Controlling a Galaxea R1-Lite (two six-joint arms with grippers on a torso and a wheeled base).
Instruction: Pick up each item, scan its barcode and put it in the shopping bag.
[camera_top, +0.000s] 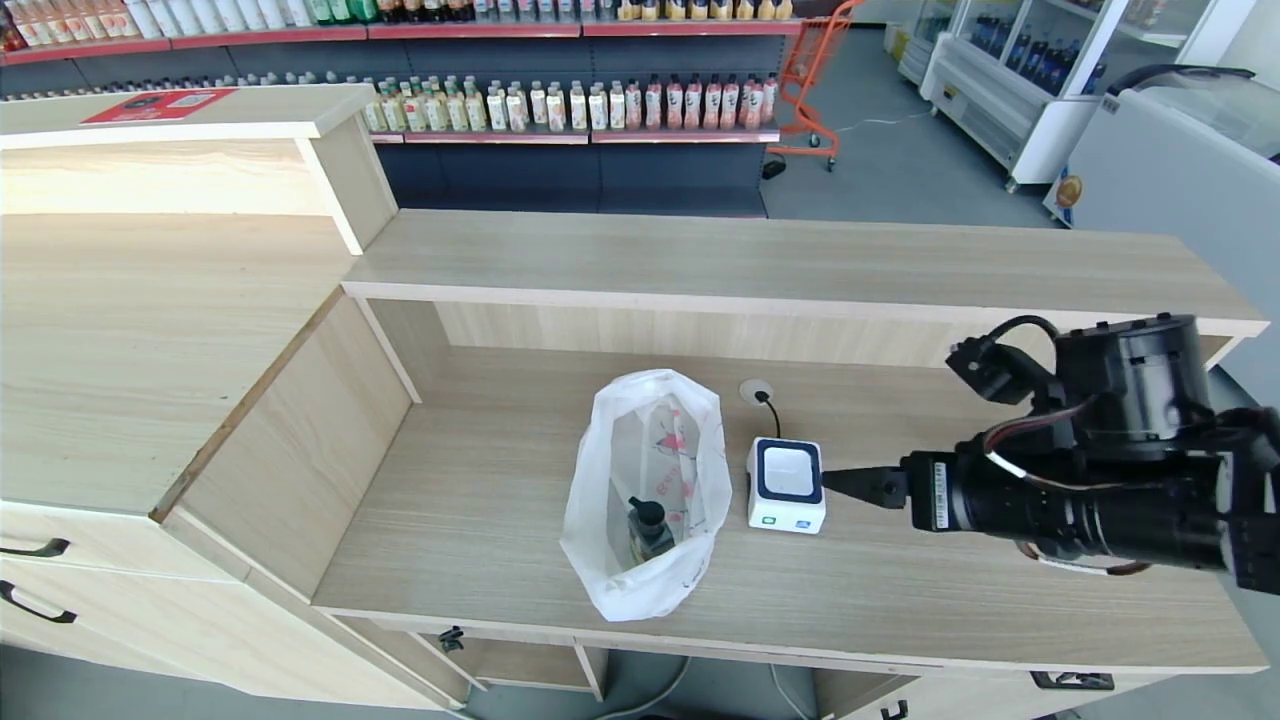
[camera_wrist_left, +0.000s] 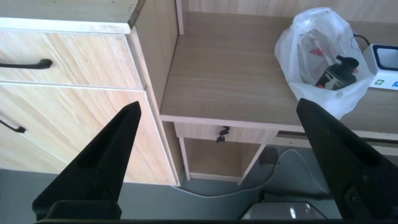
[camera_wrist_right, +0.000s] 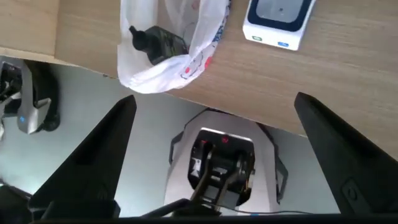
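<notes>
A white plastic shopping bag (camera_top: 645, 490) stands open on the lower wooden counter (camera_top: 480, 520), with a dark pump bottle (camera_top: 650, 527) inside it. Just to its right sits the white barcode scanner (camera_top: 786, 483), screen up. My right gripper (camera_top: 852, 485) hovers right of the scanner, pointing at it; its wrist view shows the gripper (camera_wrist_right: 216, 102) open and empty near the counter's front edge, with the bag (camera_wrist_right: 168, 56), bottle (camera_wrist_right: 155, 40) and scanner (camera_wrist_right: 277, 18) beyond. My left gripper (camera_wrist_left: 219, 106) is open and empty, raised in front of the counter, left of the bag (camera_wrist_left: 323, 43).
A raised ledge (camera_top: 780, 265) runs behind the lower counter, and a taller side counter (camera_top: 130, 330) with drawers (camera_wrist_left: 56, 62) stands to the left. The scanner's cable goes into a hole (camera_top: 756, 390). Store shelves of bottles (camera_top: 570, 105) and freezers (camera_top: 1040, 70) are beyond.
</notes>
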